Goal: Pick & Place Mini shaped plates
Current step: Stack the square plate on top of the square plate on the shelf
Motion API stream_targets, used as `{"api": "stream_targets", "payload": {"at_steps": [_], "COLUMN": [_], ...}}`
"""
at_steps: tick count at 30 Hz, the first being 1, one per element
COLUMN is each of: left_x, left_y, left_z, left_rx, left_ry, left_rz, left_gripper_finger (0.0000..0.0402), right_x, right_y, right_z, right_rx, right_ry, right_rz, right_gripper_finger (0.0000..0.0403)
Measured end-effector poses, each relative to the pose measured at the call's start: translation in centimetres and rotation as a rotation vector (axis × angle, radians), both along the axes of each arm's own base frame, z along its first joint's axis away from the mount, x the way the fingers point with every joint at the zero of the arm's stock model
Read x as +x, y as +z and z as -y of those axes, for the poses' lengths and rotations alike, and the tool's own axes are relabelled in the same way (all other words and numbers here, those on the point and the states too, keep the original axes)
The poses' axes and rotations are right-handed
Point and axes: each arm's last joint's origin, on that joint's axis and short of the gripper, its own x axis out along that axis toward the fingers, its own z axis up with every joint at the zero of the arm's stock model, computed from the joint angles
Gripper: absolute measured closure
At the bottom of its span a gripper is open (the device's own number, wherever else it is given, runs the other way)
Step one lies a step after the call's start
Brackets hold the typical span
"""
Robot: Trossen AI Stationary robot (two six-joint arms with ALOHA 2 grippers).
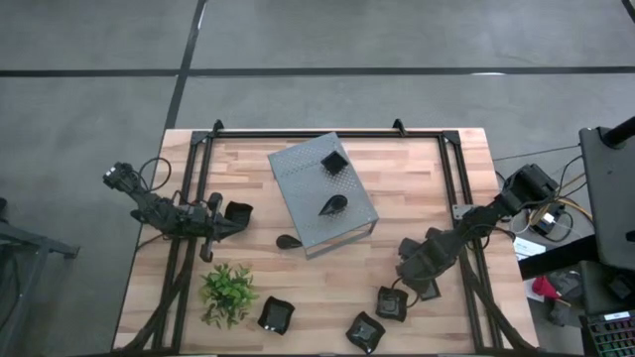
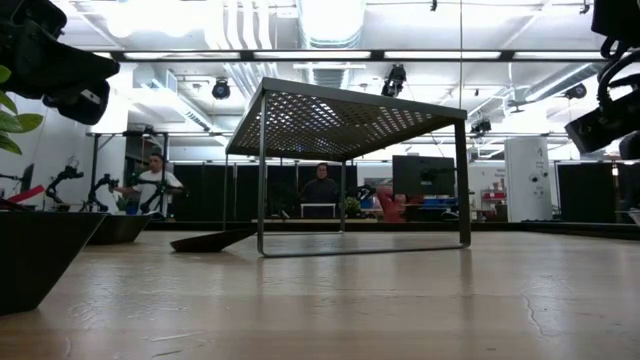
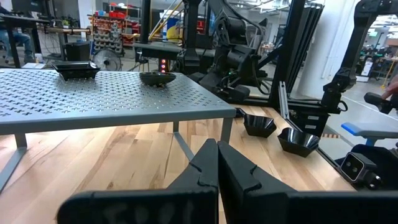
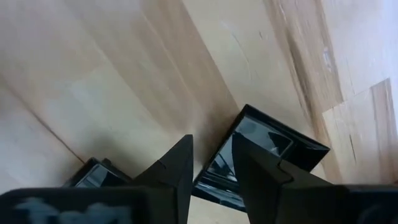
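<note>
Glossy black mini plates are spread about. A square plate (image 1: 334,161) and a leaf plate (image 1: 332,205) rest on top of the grey perforated box (image 1: 322,193). Another leaf plate (image 1: 289,241) lies on the table at the box's near left leg. My left gripper (image 1: 220,220) is shut at the table's left, next to a square plate (image 1: 239,212). No plate shows between its fingers (image 3: 217,168). My right gripper (image 4: 211,162) is open and points down over a square plate (image 4: 267,149) at the near right (image 1: 390,302), with one finger on either side of its rim. My right gripper stands astride the square plate's left rim (image 4: 214,168) from above, one finger over the inside and one outside. I cannot tell whether the fingers touch it. The plate lies flat on the table.
A green plant (image 1: 228,293) stands near the front left. Two more square plates (image 1: 276,315) (image 1: 365,332) lie along the near edge, and another plate (image 4: 93,177) lies beside the right gripper. Black frame rails run along the table's left, right and far sides. People stand in the room beyond.
</note>
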Motion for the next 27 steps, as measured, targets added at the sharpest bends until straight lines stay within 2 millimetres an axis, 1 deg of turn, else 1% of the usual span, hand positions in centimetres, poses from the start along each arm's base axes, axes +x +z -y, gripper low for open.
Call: {"api": "stream_targets", "payload": {"at_steps": [8,12,19,24,27], "left_x": [0.0,0.0,0.0,0.0,0.0], "left_y": [-0.01,-0.01,0.0,0.0,0.0], "left_z": [0.0,0.0,0.0,0.0,0.0], "left_rx": [0.0,0.0,0.0,0.0,0.0], "left_ry": [0.0,0.0,0.0,0.0,0.0], "left_rz": [0.0,0.0,0.0,0.0,0.0], "left_gripper_finger": [0.0401,0.0401,0.0401,0.0401,0.0401], "right_x": [-0.27,-0.26,-0.25,-0.03,0.3], "right_y": [-0.36,-0.36,-0.36,-0.11,0.56], "right_z": [0.18,0.19,0.19,0.1,-0.01], "right_rx": [-0.009,-0.01,-0.006,-0.012,-0.034], "right_ry": [-0.002,0.007,0.049,0.094,0.129], "right_rz": [-0.009,-0.007,-0.007,0.008,0.018], "right_gripper_finger": [0.0303,0.0324,0.0386,0.0392,0.0393]}}
